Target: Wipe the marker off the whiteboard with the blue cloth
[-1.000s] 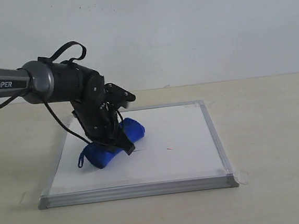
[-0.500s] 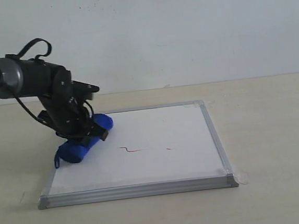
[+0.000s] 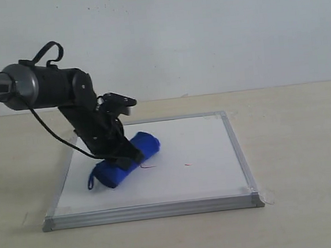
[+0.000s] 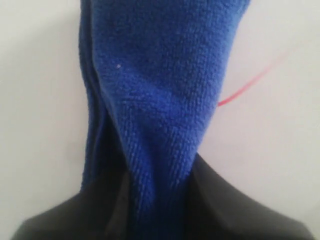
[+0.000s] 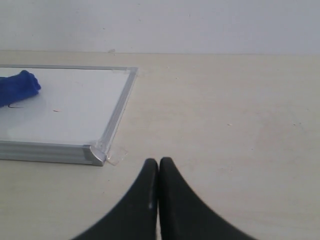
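My left gripper (image 3: pixel 122 157) is shut on the blue cloth (image 3: pixel 125 160), a rolled royal-blue fabric pressed flat on the whiteboard (image 3: pixel 199 182), left of its centre. In the left wrist view the blue cloth (image 4: pixel 155 95) fills the frame between the dark fingers (image 4: pixel 235 205). A short piece of the red marker (image 3: pixel 150 166) line shows just right of the cloth, with a separate dash (image 3: pixel 187 164) further right. The marker (image 4: pixel 247 86) also runs out from under the cloth in the left wrist view. My right gripper (image 5: pixel 158 167) is shut and empty, over the table right of the board.
The whiteboard (image 5: pixel 117 117) lies on a beige table (image 3: pixel 295 147) with clear tape (image 3: pixel 268 196) at its corners. A pale wall (image 3: pixel 204 33) stands behind. The left arm's cable (image 3: pixel 56 133) loops over the board's left edge.
The left gripper has swept the cloth rightward across the board from near the left edge, covering the left end of the wavy red line that showed half a second ago.
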